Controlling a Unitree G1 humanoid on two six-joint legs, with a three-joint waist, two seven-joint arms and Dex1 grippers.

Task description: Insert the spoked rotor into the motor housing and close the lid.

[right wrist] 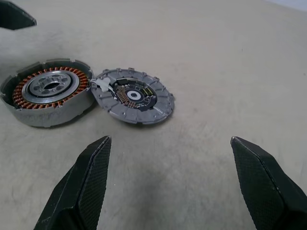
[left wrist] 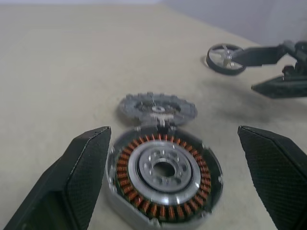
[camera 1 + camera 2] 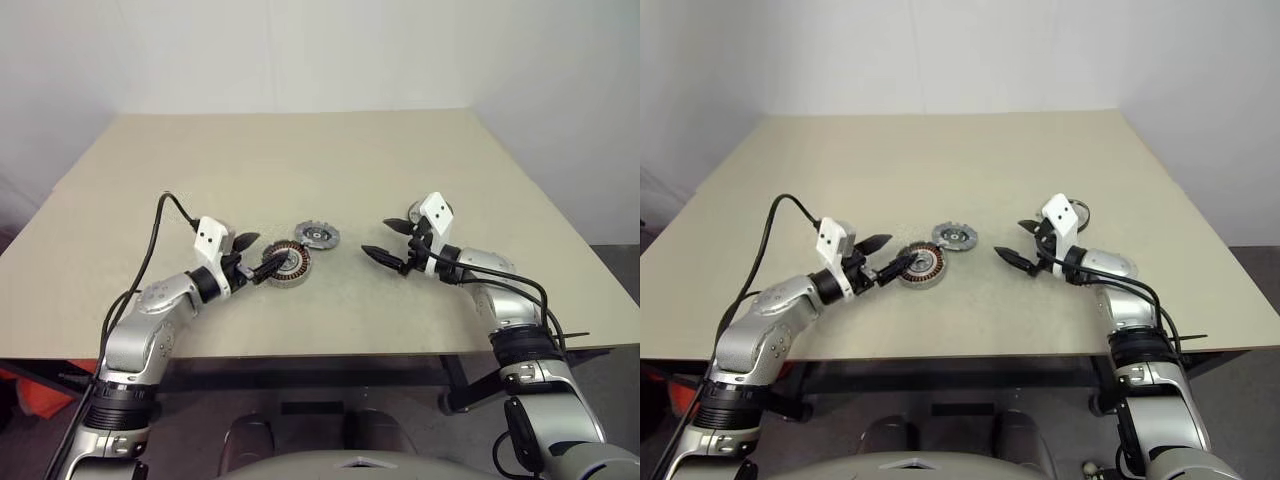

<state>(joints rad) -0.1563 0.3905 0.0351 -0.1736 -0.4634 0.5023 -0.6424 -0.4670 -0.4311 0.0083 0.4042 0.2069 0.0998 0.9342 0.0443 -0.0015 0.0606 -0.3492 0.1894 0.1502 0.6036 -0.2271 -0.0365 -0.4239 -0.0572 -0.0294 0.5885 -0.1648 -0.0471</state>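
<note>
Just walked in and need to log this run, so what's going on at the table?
A two-armed robot is working on a small motor on a beige table. The motor housing, its copper windings showing, lies open with its lid flat beside it and joined to it at one edge. The left gripper is open and right at the housing, holding nothing. The right gripper is open a little way off, and the spoked rotor lies on the table near it, not yet inserted.

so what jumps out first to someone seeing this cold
The open motor housing with its ring of copper windings sits mid-table, its lid lying flat right beside it. The left gripper is open around the housing, while the open right gripper hangs near the spoked rotor.
</note>
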